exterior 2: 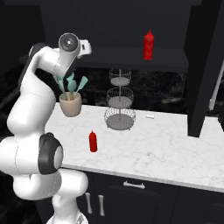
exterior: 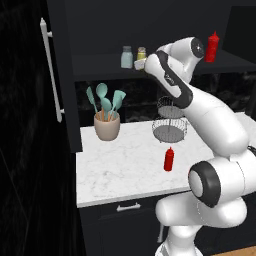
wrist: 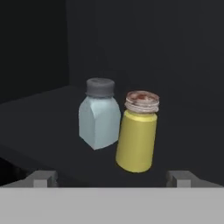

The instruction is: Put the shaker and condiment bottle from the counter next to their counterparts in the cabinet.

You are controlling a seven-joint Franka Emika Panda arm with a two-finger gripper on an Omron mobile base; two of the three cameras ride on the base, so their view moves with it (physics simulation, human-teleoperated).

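Observation:
The yellow-olive shaker (wrist: 138, 133) stands on the dark cabinet shelf (wrist: 39, 118), close beside the pale blue-green counterpart shaker (wrist: 99, 116). My gripper (wrist: 111, 179) is open just in front of them, its fingertips (wrist: 41, 179) wide apart and touching neither. From the left base view, the gripper (exterior: 141, 64) is at the shelf edge by the yellow shaker (exterior: 141, 53) and the blue-green one (exterior: 126, 57). The red condiment bottle (exterior: 169, 159) stands upright on the marble counter (exterior: 120, 170). Its red counterpart (exterior: 212, 47) is on the shelf to the right.
A beige crock of teal utensils (exterior: 107, 125) and a tiered wire basket (exterior: 169, 125) stand at the back of the counter. The open cabinet door with its white bar handle (exterior: 51, 70) hangs at the left. Another dark door (exterior 2: 203, 65) projects at the right.

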